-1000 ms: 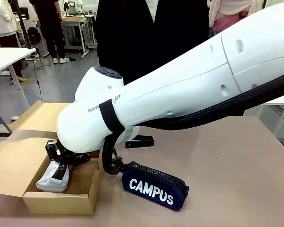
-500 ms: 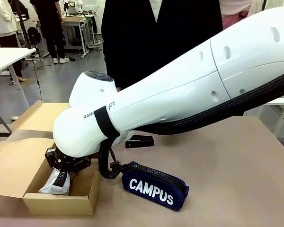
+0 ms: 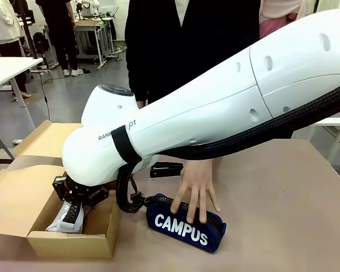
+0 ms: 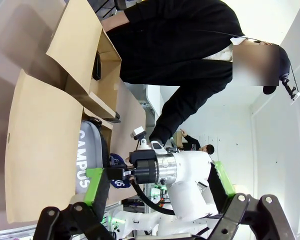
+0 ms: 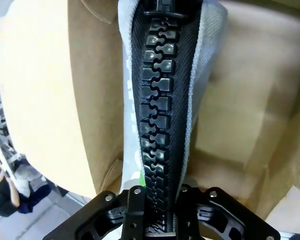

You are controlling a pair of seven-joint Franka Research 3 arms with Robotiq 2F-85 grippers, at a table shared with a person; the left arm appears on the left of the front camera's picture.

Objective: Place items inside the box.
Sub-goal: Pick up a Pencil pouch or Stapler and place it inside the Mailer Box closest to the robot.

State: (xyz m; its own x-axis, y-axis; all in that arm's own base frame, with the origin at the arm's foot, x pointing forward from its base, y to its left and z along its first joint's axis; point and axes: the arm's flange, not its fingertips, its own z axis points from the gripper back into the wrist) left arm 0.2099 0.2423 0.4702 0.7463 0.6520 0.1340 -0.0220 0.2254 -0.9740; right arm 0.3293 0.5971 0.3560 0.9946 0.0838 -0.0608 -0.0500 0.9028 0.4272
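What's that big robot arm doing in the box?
The right tool is down inside the box, right on the grey case lying there; I can't tell if it is gripping it. A person's hand rests on the navy case on the table. A stapler lies just behind. The left tool hangs open, holding nothing.

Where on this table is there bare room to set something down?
Free: the tabletop right of the navy CAMPUS case. Crowded: the box, with the right gripper at the grey case, and the middle, with the person's hand and black stapler.
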